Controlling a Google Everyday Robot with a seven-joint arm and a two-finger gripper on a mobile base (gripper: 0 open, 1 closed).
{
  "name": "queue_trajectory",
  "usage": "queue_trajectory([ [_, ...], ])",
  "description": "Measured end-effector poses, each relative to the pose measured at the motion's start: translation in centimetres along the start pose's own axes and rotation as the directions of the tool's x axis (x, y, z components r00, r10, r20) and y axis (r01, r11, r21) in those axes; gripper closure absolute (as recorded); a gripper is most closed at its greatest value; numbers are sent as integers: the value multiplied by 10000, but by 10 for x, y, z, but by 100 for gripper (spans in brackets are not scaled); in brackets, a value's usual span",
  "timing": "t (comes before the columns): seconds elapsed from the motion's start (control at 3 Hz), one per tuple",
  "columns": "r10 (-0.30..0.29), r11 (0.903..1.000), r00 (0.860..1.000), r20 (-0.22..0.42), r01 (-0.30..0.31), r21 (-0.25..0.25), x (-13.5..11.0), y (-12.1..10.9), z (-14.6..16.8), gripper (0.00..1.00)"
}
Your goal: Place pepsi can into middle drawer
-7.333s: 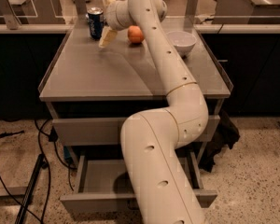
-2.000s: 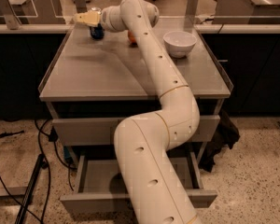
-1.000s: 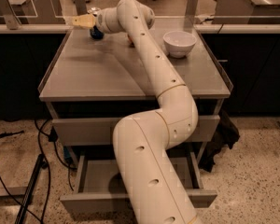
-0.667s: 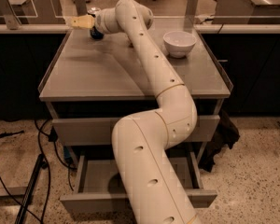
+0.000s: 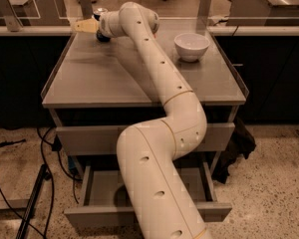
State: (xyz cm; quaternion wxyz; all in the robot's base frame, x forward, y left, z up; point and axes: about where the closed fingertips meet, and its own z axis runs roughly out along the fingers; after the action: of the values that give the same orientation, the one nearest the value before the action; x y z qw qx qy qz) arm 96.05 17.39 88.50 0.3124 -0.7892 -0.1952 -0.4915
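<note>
So the gripper [image 5: 79,26] has swung over from the right side of the pepsi can [image 5: 102,36] to the back-left corner of the table [image 5: 89,78], and for the last second it's barely budged. The can is tucked right at the gripper's base, mostly hidden behind the wrist [image 5: 109,24], but it hasn't got a hold yet. Once it has, lifting looks like the next step. The middle drawer [image 5: 219,212] is already open, way down below the gripper, but the arm's own fat elbow [image 5: 154,183] hangs over it. The white bowl [image 5: 192,46] sits well apart.
</note>
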Motion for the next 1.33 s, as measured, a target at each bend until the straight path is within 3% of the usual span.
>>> queue_trajectory([
  [0.67, -882, 9940, 9958, -259, 863, -675, 1, 13, 13, 0],
  [1.33, -1359, 9843, 9895, -483, 1293, -1202, 2, 25, 21, 0],
])
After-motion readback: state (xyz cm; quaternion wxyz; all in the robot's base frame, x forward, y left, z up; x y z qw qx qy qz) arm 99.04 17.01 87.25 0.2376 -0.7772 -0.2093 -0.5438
